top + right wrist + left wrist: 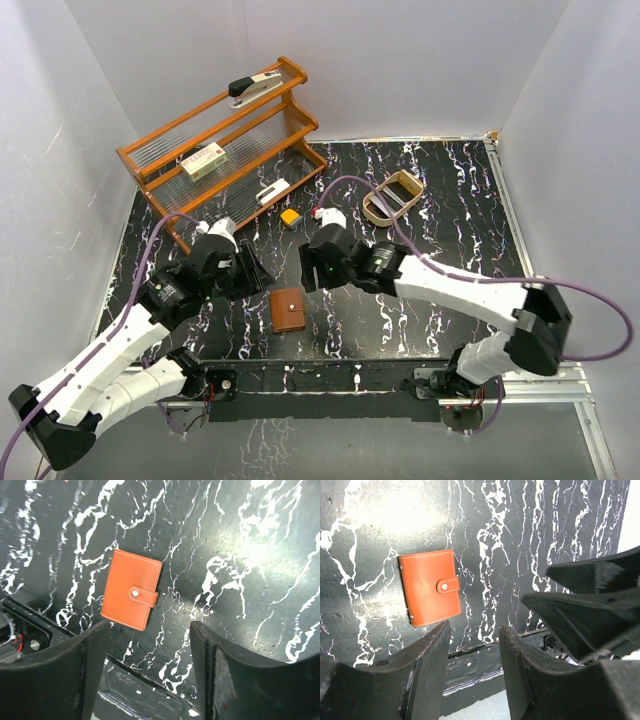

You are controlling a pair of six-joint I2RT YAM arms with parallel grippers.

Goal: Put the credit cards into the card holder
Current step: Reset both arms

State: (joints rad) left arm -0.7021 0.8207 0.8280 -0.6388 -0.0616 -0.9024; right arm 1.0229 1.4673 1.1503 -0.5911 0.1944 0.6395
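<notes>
Looks like a robot lab test cell: white walls (80, 110) boxing a marbled black tabletop (450, 230) (arms bolted on).

The bench (440, 200) is black, veined with white like marble. The wallet (289, 310) is orange-brown with pale stitching and a silvery snap. The rack (250, 135) is orange-brown wood, the tray (374, 212) tan, the block (290, 216) yellow-orange. Fingers (427, 675) black; cables (352, 178) purple.

Card holder (289, 310) flat on tabletop (460, 230), near front edge, left of centre. Shelf rack (225, 150) at back left: stapler (254, 85) on top tier, box (204, 160) on middle tier. Small block (291, 216) just before rack's right end. Oval tray (392, 196) right of block, well behind card holder.
</notes>
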